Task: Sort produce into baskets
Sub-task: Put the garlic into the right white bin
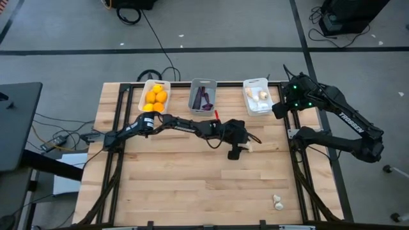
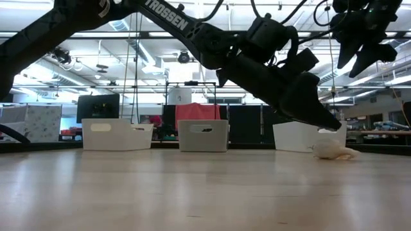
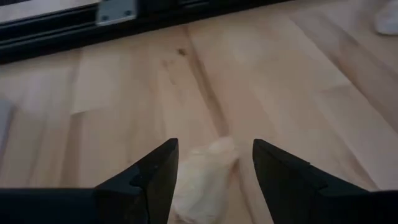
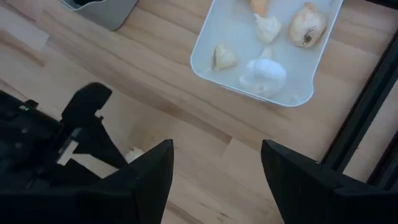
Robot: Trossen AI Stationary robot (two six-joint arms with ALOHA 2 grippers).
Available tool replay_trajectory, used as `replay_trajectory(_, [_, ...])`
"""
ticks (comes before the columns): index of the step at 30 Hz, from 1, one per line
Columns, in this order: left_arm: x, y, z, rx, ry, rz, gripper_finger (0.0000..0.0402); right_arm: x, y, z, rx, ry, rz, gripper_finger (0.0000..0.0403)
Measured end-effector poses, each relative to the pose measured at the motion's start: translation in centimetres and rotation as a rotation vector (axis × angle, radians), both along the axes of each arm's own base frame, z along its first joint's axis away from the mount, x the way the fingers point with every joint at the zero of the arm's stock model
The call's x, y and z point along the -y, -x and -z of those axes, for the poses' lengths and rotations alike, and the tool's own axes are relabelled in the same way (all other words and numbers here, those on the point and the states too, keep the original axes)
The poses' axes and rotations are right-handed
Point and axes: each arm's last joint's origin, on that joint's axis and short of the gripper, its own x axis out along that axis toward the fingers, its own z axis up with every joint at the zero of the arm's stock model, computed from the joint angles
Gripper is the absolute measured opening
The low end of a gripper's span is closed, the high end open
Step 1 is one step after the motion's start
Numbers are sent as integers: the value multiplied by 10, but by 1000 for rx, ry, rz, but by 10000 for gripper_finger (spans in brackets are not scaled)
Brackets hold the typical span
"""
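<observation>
Left tool (image 3: 214, 180), released, reaches low over the desk (image 1: 192, 179) with a whitish garlic bulb (image 3: 202, 177) between its parted fingers. Right tool (image 4: 214, 180), also released, hovers just beside the white basket (image 4: 211, 53) holding more garlic bulbs (image 4: 264, 74).

A wooden desk (image 1: 192, 185) sitting on a grey floor (image 1: 70, 38) in a big open workshop.

Dark tape lines (image 1: 211, 49) are crossing the floor, and black cables (image 1: 153, 38) are trailing over it toward the desk's far edge. A dark side table (image 1: 18, 121) is standing off one end of the desk, with more wires (image 1: 54, 137) lying beside it. Across the room, rows of ceiling lights (image 2: 138, 61) are glowing under exposed beams, a dark monitor (image 2: 97, 108) and a red panel (image 2: 197, 112) are standing behind the desk, and a patterned box (image 2: 38, 122) is resting off to one side.
</observation>
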Motion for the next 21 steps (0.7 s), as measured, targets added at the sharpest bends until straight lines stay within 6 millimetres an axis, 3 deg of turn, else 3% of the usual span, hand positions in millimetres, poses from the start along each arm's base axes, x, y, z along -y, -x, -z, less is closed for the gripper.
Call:
replay_trajectory(3, [-1, 0, 2, 3, -30, 28, 214, 0, 0, 0, 2, -5, 8, 252])
replay_trajectory(16, [-6, -2, 42, -71, -48, 32, 214, 0, 0, 0, 12, -25, 49, 250])
replay_trajectory(21, [-7, -2, 44, -90, 13, -16, 209, 0, 0, 0, 14, -27, 53, 251])
